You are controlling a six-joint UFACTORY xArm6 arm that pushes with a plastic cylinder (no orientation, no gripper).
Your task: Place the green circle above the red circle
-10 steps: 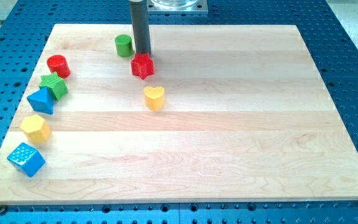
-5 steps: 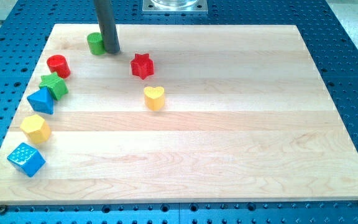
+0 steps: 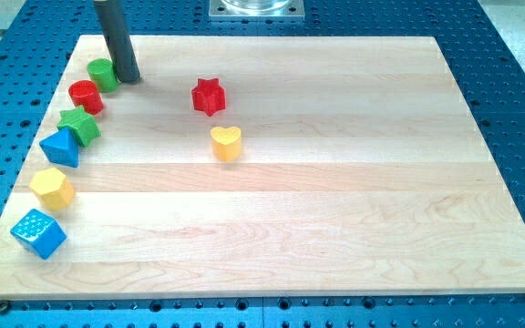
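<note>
The green circle point(image 3: 103, 74) sits near the board's top left, touching the red circle point(image 3: 86, 96) from the upper right. My tip point(image 3: 128, 78) stands against the green circle's right side. The dark rod rises from there to the view's top.
A green star point(image 3: 79, 125), a blue triangle point(image 3: 60, 147), a yellow hexagon point(image 3: 52, 189) and a blue cube point(image 3: 38, 233) run down the board's left side. A red star point(image 3: 208, 96) and a yellow heart point(image 3: 226, 142) lie nearer the middle. The wooden board point(image 3: 335, 200) rests on a blue perforated table.
My tip has slid to the left and slightly down, pushing the green circle from beside the red star to the red circle. The other blocks have not moved.
</note>
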